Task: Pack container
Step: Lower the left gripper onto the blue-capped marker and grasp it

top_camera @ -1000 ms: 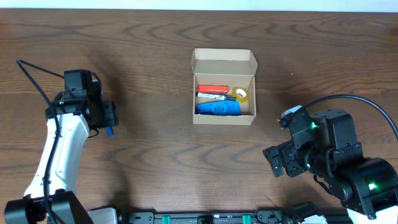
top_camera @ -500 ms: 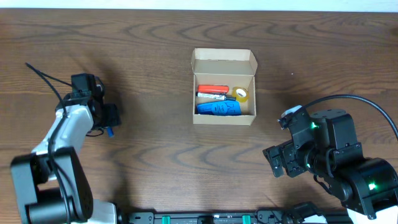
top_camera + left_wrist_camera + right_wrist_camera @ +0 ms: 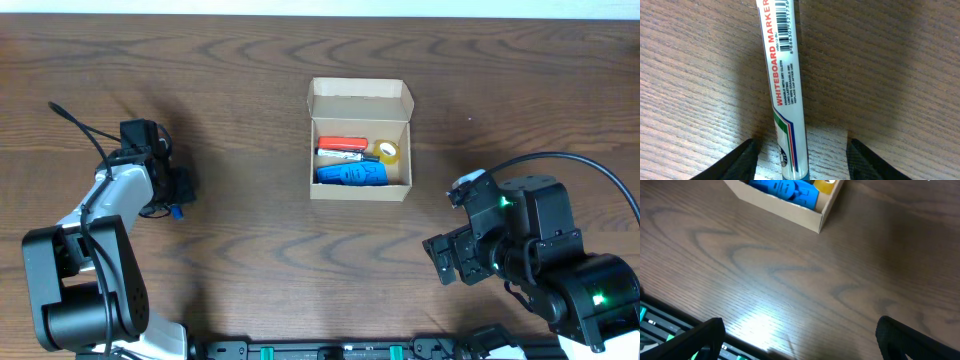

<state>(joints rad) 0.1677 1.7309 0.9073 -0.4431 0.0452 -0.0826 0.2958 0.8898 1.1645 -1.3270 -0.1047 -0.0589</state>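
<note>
The container (image 3: 360, 100) is a small tan cardboard box, open, with its flap lid folded back, at the table's middle. It holds a red marker (image 3: 343, 143), a blue object (image 3: 350, 174) and a yellow tape roll (image 3: 388, 152). Its near corner shows in the right wrist view (image 3: 805, 216). My left gripper (image 3: 172, 190) (image 3: 802, 150) is open at the table's left, low over a white whiteboard marker (image 3: 782, 65) lying between its jaws. The marker's blue end (image 3: 175, 211) pokes out. My right gripper (image 3: 440, 262) (image 3: 800, 340) is open and empty, right of the box.
The table is dark brown wood (image 3: 250, 250). A black rail with green parts (image 3: 330, 350) runs along the front edge and also shows in the right wrist view (image 3: 655, 320). A black cable (image 3: 560, 160) loops over the right arm.
My left arm has folded lower and shifted slightly, while its gripper has stayed over the marker. The right arm and the box have not moved.
</note>
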